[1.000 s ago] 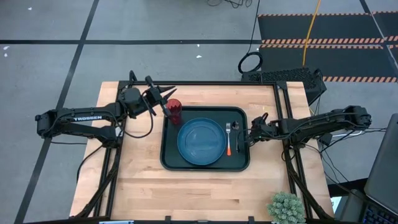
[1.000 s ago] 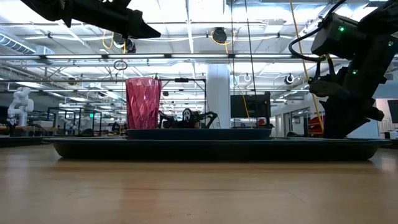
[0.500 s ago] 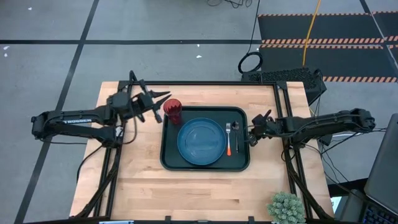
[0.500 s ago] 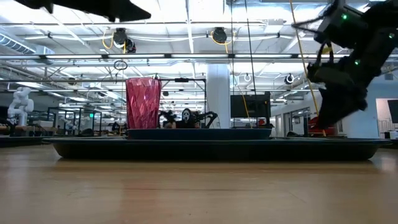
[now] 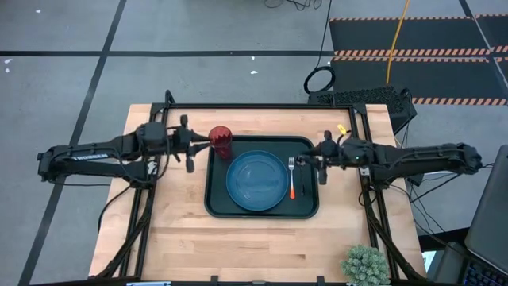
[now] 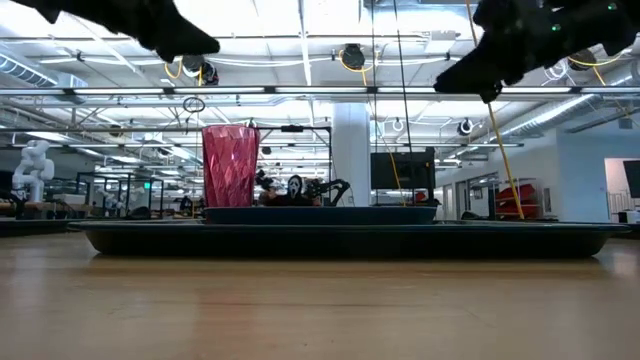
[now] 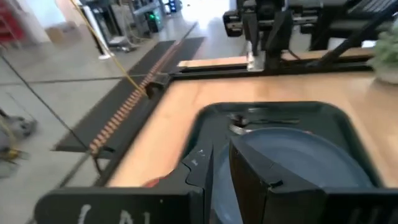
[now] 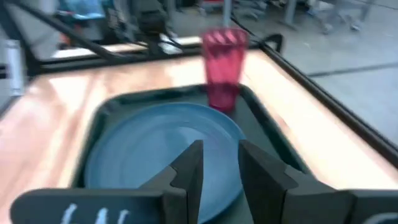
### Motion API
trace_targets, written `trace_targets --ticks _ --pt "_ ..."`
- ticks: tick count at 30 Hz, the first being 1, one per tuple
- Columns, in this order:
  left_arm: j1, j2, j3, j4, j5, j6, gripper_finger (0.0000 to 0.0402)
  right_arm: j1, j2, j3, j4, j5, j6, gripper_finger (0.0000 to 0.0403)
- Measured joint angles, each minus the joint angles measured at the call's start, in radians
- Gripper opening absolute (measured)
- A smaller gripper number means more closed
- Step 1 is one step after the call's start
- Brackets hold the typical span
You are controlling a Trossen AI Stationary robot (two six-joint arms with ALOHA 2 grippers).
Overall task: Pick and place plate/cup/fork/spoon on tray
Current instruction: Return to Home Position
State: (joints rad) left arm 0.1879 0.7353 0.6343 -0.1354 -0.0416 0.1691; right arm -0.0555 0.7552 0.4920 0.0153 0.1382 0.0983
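The dark tray point(image 5: 216, 202) lies in the middle of the table. On it rests the blue plate point(image 5: 258, 179), flat on its base. The red cup point(image 5: 221, 141) stands upright at the tray's far left corner. The orange-handled fork point(image 5: 292, 179) and the dark spoon point(image 5: 302, 170) lie side by side right of the plate. My left gripper point(image 5: 203, 145) hovers just left of the cup, open by a narrow gap and empty. My right gripper point(image 5: 314, 152) hovers over the tray's right rim, open by a narrow gap and empty.
A small green plant point(image 5: 365, 264) stands at the table's near right corner. Bare wood lies left of, right of and in front of the tray. In the low view both arms, left point(image 6: 150, 25) and right point(image 6: 510, 45), hang well above the tray.
My left gripper has moved toward the table's near edge, and its fingers have narrowed from a wide spread. My right gripper has risen from beside the tray's right rim and turned level toward the tray. The cup, plate, fork and spoon have stayed put.
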Motion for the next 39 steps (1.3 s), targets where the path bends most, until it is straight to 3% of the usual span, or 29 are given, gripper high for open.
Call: trace_targets --ticks 4,14,22,39 --pt "-0.001 -0.074 -0.074 0.065 0.016 -0.071 0.0056 0.0 -0.077 -0.076 0.05 -0.064 0.003 0.0093" --pt "-0.043 -0.467 -0.359 0.114 -0.045 -0.255 0.0056 0.041 -0.451 -0.426 0.297 -0.063 0.15 0.0093" --pt "-0.111 -0.718 -0.561 0.147 -0.065 -0.281 0.0055 0.044 -0.606 -0.472 0.245 -0.089 0.122 0.0093" --pt "-0.234 -0.716 -0.619 0.168 -0.143 -0.25 0.0055 0.044 -0.646 -0.475 0.128 -0.095 0.166 0.0093"
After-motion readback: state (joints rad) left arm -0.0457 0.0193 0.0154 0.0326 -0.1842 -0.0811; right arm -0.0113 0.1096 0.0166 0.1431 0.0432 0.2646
